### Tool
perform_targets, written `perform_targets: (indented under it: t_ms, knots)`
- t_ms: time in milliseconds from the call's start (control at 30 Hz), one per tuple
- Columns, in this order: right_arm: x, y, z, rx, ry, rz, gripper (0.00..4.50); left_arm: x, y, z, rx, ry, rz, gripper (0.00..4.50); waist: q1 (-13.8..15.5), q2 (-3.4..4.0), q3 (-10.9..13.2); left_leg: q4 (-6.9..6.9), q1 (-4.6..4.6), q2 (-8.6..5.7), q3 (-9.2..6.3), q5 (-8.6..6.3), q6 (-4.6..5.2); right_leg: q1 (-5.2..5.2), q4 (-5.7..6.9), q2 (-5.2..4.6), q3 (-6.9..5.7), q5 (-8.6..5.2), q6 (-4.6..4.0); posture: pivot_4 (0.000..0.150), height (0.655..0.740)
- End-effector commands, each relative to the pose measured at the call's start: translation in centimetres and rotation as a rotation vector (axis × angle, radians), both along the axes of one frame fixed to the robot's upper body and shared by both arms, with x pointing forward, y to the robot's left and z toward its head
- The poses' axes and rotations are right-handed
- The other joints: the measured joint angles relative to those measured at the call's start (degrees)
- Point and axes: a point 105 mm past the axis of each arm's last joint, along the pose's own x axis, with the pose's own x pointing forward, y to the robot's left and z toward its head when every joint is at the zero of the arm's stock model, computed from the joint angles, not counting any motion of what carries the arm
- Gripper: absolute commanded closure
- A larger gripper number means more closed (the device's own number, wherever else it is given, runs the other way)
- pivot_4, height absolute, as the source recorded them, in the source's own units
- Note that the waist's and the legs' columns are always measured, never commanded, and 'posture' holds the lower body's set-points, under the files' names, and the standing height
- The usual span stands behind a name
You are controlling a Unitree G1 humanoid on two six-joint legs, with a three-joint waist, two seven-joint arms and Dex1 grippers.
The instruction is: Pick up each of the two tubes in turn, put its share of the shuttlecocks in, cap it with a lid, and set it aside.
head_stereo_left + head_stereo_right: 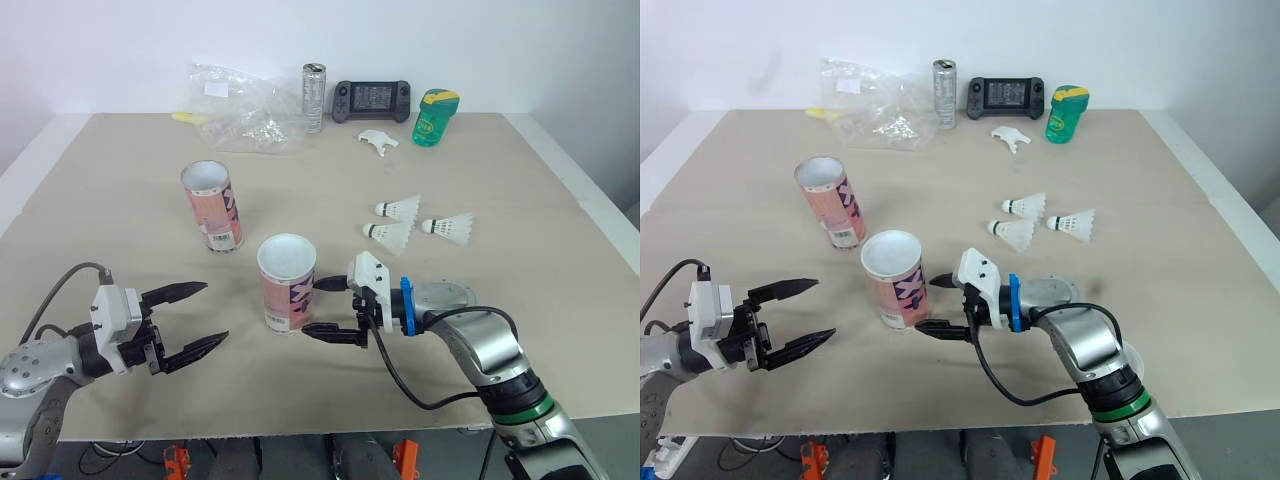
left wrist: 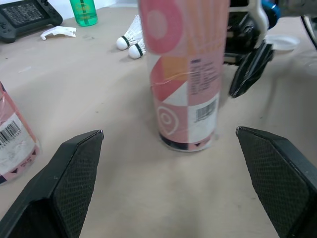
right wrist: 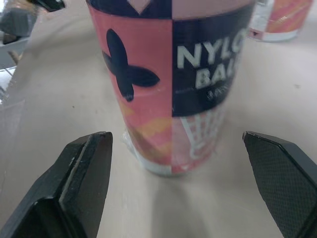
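Near tube stands upright and capped at the table's front middle, far tube upright behind it to the left. Right gripper has its fingers apart, just beside the near tube's lower right side and gripping nothing. Left gripper is spread wide and empty, left of that tube. Three shuttlecocks lie on the table to the right.

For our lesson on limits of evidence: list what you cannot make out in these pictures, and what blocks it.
1. Near tube: its inside, hidden by its white lid in the eye views; its top, cut off by the edge in both wrist views.
2. Plastic bag: its contents, too small behind crumpled film in the eye views.
3. Far tube: label print, too small in the eye views; cut off by edges in the wrist views.
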Motion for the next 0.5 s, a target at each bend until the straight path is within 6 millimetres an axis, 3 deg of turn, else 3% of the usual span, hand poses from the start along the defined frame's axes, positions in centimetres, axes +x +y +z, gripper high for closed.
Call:
perform_targets:
  t_ms: [33,233,400,500]
  knots:
    - [0.0,0.8,0.9,0.031,-0.01,0.053,0.0,-0.4,-0.3,1.8,-0.001,-0.058,0.003,0.03,0.0,0.0,0.0,0.01,0.0,0.0,0.01,0.01,-0.01,0.0,0.0,0.0,0.01,0.02,0.01,0.15,0.7236]
    - [0.0,1.4,1.5,0.061,-0.007,0.115,0.0,-0.5,-0.5,2.5,0.001,-0.066,0.003,0.03,0.0,0.0,0.0,0.02,0.0,-0.01,0.04,0.01,-0.01,0.0,0.0,0.0,0.04,0.02,0.02,0.15,0.7236]
    - [0.2,1.8,1.6,0.076,0.0,0.136,0.0,-0.3,-1.4,4.5,-0.054,-0.1,-0.015,0.03,0.0,0.0,0.0,0.03,0.0,0.02,0.02,0.01,-0.01,0.01,0.0,0.04,0.02,0.04,0.02,0.15,0.7236]
    - [0.3,1.9,1.5,0.077,-0.001,0.141,0.0,-0.3,-1.6,4.4,-0.039,-0.088,-0.024,0.03,0.0,0.0,0.0,0.04,0.0,0.01,0.05,0.01,-0.01,0.01,0.0,0.03,0.07,0.05,0.05,0.15,0.7236]
